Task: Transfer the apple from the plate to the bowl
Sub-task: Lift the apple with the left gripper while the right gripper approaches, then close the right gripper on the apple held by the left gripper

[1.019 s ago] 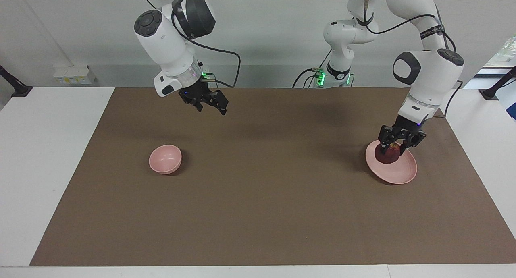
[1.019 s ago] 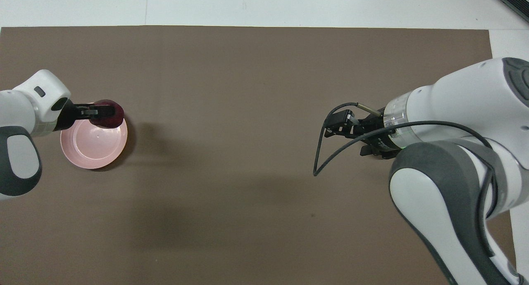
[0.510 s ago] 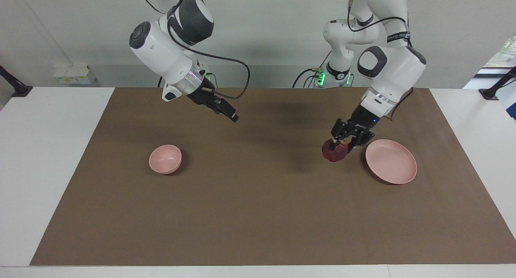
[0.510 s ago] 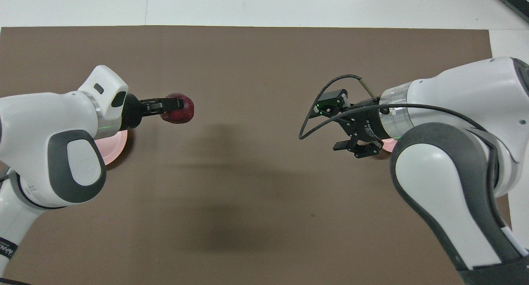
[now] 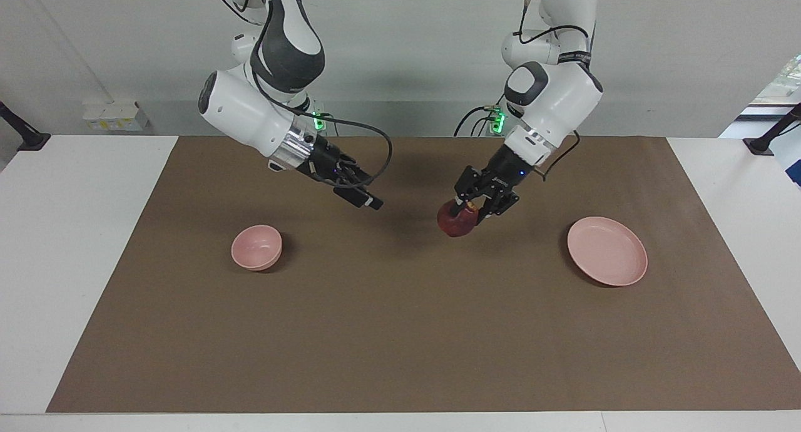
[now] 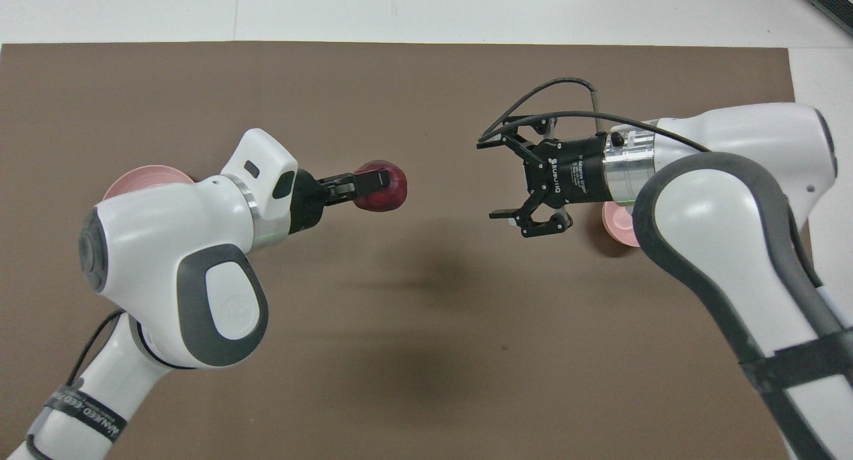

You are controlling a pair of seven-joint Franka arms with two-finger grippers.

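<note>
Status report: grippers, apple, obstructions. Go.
Left gripper shut on apple, airborne over mat's middle. Right gripper open, facing it. Plate empty, bowl empty. Nothing between them.

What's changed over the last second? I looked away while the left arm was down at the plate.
The left gripper, shut on the small dark red apple, lifted it off the wide pale pink plate toward mid-table. The open right gripper swung in toward it. The plate and the small deep pink bowl stayed put.
</note>
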